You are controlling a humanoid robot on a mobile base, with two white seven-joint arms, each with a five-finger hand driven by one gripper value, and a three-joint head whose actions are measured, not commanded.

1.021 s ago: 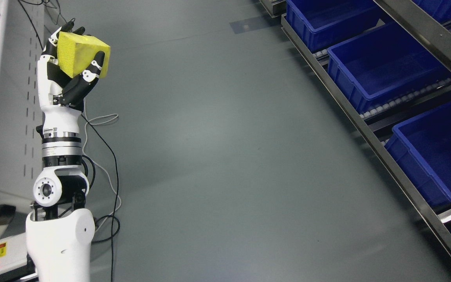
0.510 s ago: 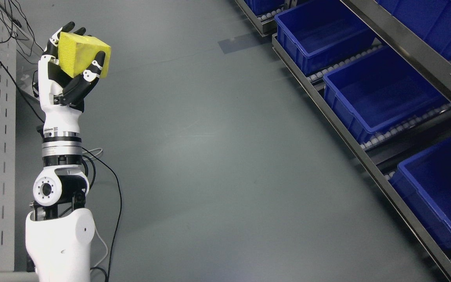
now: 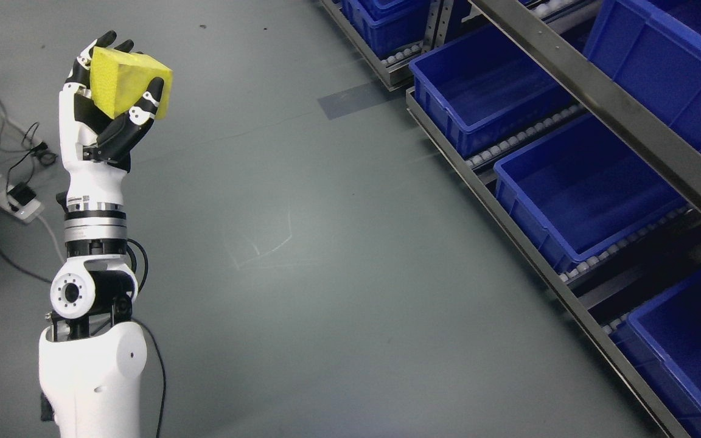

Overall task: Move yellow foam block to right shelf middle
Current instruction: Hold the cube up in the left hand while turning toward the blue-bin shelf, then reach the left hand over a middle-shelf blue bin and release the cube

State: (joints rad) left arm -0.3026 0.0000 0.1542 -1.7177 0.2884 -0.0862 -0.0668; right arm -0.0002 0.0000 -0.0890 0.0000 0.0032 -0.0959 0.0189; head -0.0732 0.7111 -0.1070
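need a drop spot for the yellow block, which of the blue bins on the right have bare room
All the blue bins look bare inside: the far one and the middle one on the lower rack, and the nearest. The steel rail overhangs them. The left hand holds the block across open floor.

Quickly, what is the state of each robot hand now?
Left robot hand: closed on the yellow foam block.
Right robot hand: not in view.

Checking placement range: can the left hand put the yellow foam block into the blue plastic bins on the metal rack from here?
Probably not yet. The left hand holds the yellow foam block upright at far left; open grey floor separates it from the blue plastic bins. Nothing blocks the way.
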